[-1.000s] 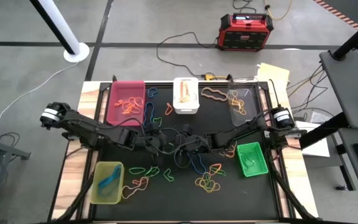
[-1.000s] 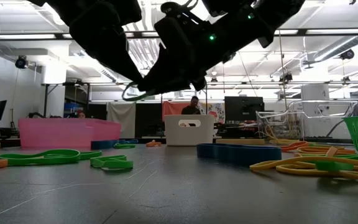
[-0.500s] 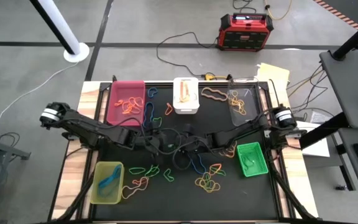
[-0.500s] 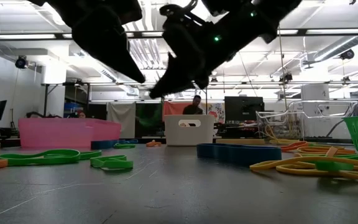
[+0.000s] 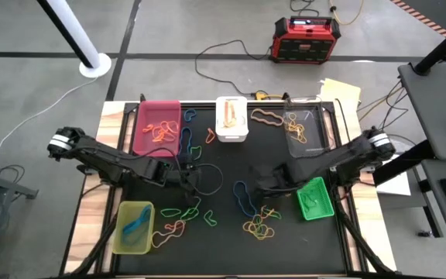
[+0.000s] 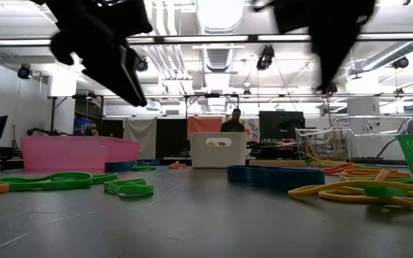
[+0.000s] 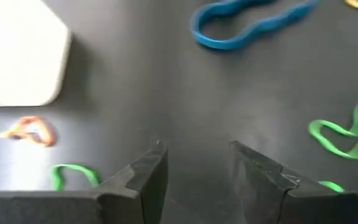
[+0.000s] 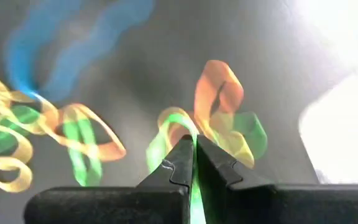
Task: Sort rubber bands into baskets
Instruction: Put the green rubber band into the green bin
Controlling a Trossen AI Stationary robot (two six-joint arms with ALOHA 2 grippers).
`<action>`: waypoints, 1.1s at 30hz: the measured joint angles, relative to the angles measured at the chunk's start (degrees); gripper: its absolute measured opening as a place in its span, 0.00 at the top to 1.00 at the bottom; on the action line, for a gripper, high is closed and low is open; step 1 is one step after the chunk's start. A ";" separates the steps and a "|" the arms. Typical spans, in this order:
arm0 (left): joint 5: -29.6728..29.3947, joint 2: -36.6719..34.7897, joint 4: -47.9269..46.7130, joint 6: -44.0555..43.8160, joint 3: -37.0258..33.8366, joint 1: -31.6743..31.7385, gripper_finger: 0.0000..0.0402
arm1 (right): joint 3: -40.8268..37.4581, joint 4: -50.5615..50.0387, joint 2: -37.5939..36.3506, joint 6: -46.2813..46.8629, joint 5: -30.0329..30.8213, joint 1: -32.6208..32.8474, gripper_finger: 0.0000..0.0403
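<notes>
A: What is held by the right gripper (image 5: 260, 188)?

B: A green band (image 8: 194, 186) is seen pinched between its closed fingers, mid-desk.

A: Where must it be carried?

B: The green basket (image 5: 314, 198) lies just beside that gripper, toward the desk's right edge, so the right arm is judged nearer.

A: And the left gripper (image 7: 194, 180)?

B: It is parted, empty, over bare desk left of centre.

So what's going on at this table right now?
Two robot arms are sorting rubber bands into small baskets. The right gripper is shut on a green rubber band, above the mat beside the green basket. The left gripper is open and empty, over the middle of the black mat. Many bands lie loose; the pink basket already holds a few.
</notes>
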 joint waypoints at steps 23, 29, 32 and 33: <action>15.55 -0.14 -8.91 -5.12 0.00 -0.75 0.64 | -23.21 -7.21 -15.90 40.63 -10.29 8.87 0.78; 15.66 -0.14 -12.15 -9.51 0.00 -1.64 0.64 | -22.59 -5.59 -15.61 39.21 -8.47 8.92 0.65; 15.75 -0.14 -14.90 -12.35 0.00 -2.44 0.64 | -20.90 -2.63 -15.74 37.53 -2.24 9.24 0.61; 15.91 -0.14 -15.74 -13.21 0.00 -2.71 0.64 | -20.31 -0.97 -15.74 35.94 0.63 9.36 0.60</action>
